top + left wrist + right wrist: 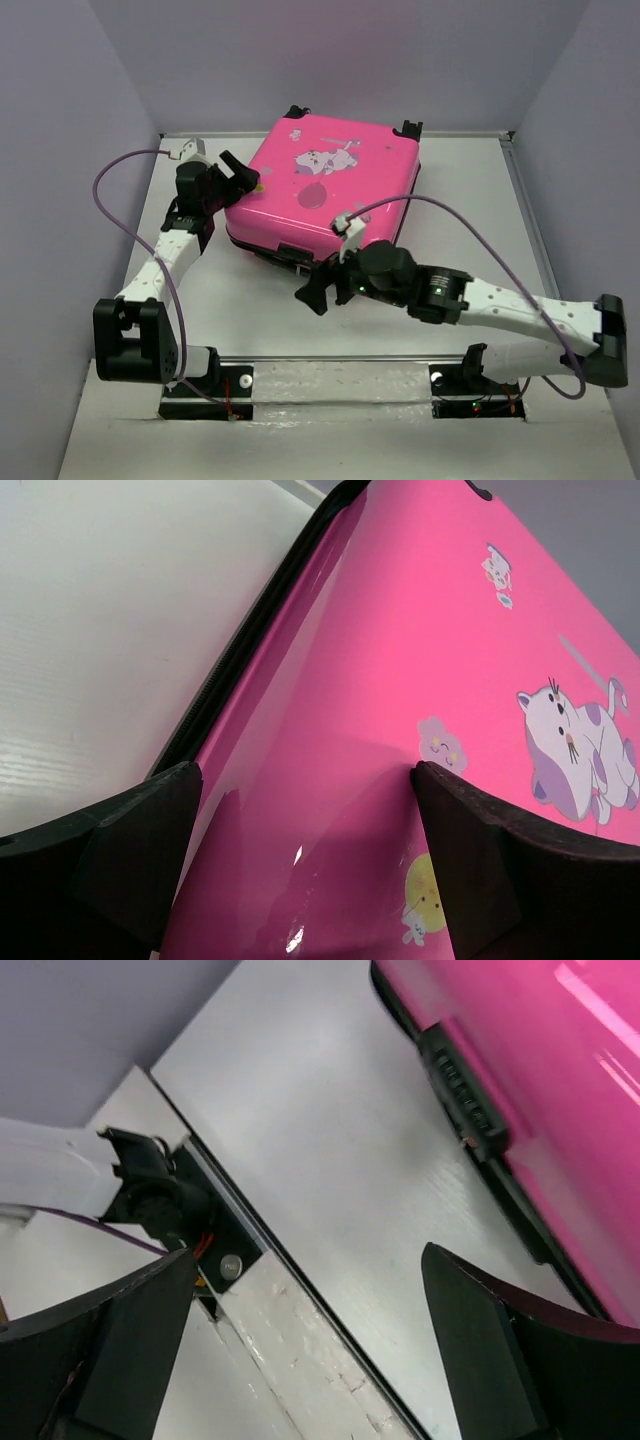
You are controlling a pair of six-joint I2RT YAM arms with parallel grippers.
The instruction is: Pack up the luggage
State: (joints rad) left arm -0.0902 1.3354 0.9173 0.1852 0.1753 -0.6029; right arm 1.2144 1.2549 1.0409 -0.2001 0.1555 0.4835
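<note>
The hot-pink luggage (325, 185) lies flat at the back middle of the table, lid up, cat print facing up. My left gripper (240, 176) is open at its left edge. In the left wrist view (305, 850) the jaws straddle the lid's (400, 680) left part, empty. My right gripper (318, 290) is open and empty just in front of the suitcase's near edge. In the right wrist view (310, 1340) it hangs over bare table, with the pink shell (530, 1070) and its black trim at the upper right.
The white table (470, 220) has high walls at the back and sides. A metal strip (330, 362) crosses in front of the arm bases. Purple cables loop from both wrists (110, 180). The left arm's base mount (160, 1200) shows in the right wrist view.
</note>
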